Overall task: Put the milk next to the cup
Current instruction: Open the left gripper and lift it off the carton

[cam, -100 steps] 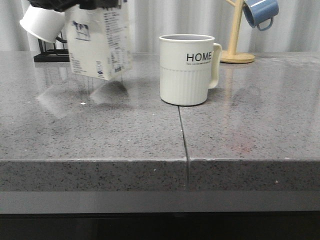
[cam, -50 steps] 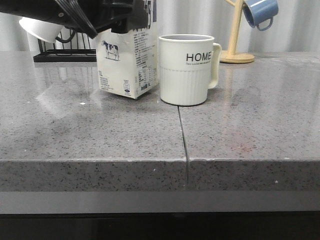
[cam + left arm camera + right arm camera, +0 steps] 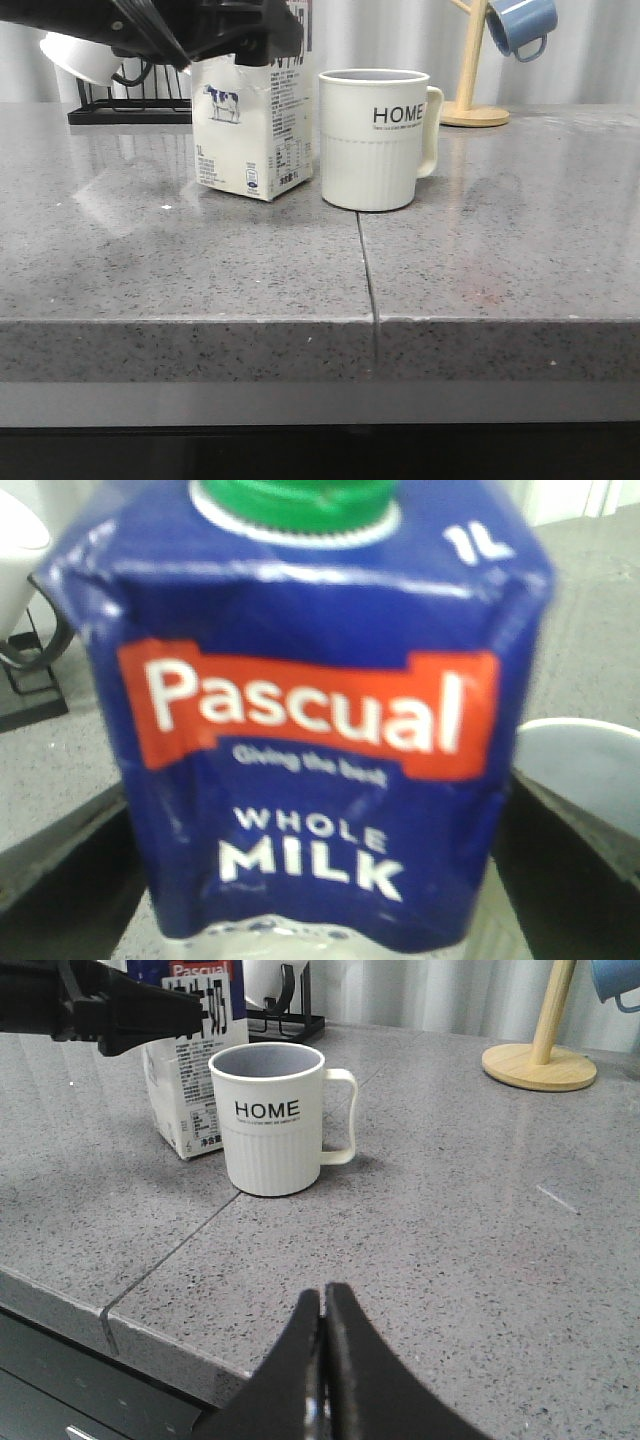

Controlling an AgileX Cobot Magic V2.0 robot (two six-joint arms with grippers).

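Observation:
The milk (image 3: 250, 130), a white carton with a cow picture and a blue top, stands upright on the grey counter just left of the cup (image 3: 375, 140), with a narrow gap between them. The cup is cream-white, ribbed low down, and reads "HOME", with its handle to the right. My left gripper (image 3: 250, 35) is opening around the carton's top. In the left wrist view the blue "WHOLE MILK" band (image 3: 310, 780) fills the frame between my dark fingers (image 3: 60, 880), and the cup's rim (image 3: 590, 750) shows beside it. My right gripper (image 3: 322, 1295) is shut and empty above the counter's front edge, well short of the cup (image 3: 272, 1120).
A black rack (image 3: 130, 110) with a white mug (image 3: 85, 55) stands at the back left. A wooden mug tree (image 3: 472, 70) with a blue mug (image 3: 520, 22) stands at the back right. A seam (image 3: 366, 270) runs forward from the cup to the counter's edge.
The carton moved right from a tilted hold in the air on the left and came down. It now stands upright on the counter beside the cup.

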